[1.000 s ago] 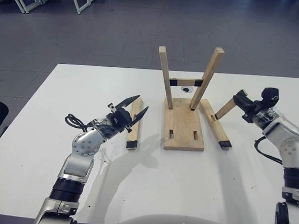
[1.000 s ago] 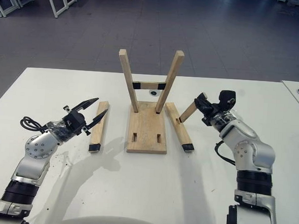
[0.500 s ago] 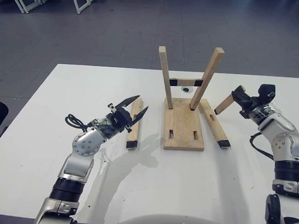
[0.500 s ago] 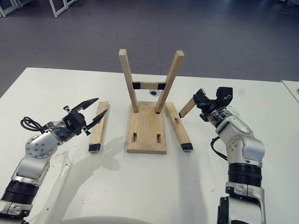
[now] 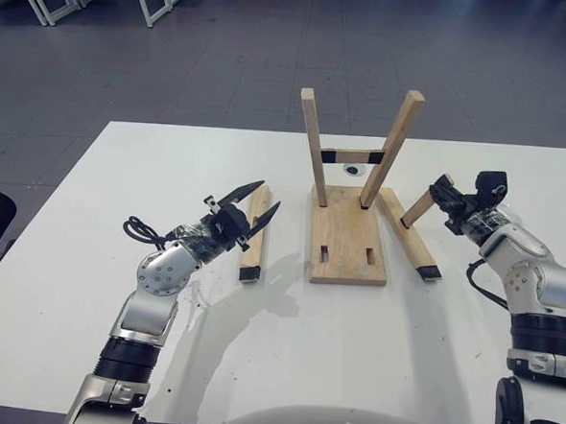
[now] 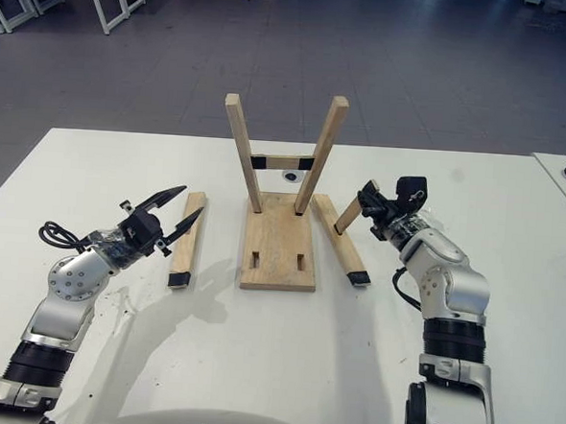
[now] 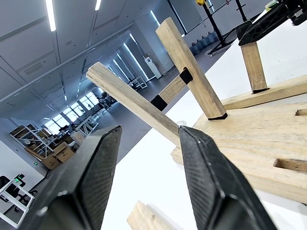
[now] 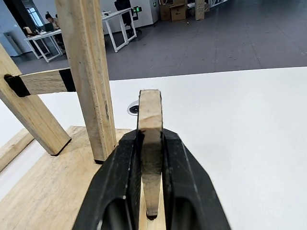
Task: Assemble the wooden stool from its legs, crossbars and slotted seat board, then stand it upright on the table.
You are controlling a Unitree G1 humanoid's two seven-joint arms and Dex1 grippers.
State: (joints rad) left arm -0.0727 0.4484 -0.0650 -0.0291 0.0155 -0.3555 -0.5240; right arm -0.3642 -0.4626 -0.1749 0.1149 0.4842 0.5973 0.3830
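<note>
Entry, both arms.

My right gripper [image 5: 448, 197] is pinching a short pale wooden crossbar [image 5: 419, 207] near its upper end. In the right wrist view, both black fingers [image 8: 123, 177] are pressing flat against its sides. The crossbar is tilting up toward my right. Its lower end is meeting a light wooden leg with a black tip [image 5: 406, 233]. That leg is lying flat on the white table [image 5: 59, 256], just beside the right edge of the seat board.

The rectangular light wooden slotted seat board [image 5: 349, 240] is lying flat near the middle of the table. Two long wooden legs are standing in its far slots and leaning apart in a V: the left upright leg [image 5: 314, 147] and the right upright leg [image 5: 392, 147]. A short crossbar with black-taped ends [image 5: 352, 157] is joining them partway up. The two near slots [image 5: 324, 254] are lying open.

My left gripper [image 5: 270, 196] is hovering with its fingers spread wide and gripping nothing. It is hanging by the far end of another black-tipped wooden leg [image 5: 254, 231]. No fingertip is touching that leg. The leg is lying on the table to the left of the seat board, apart from it.
</note>
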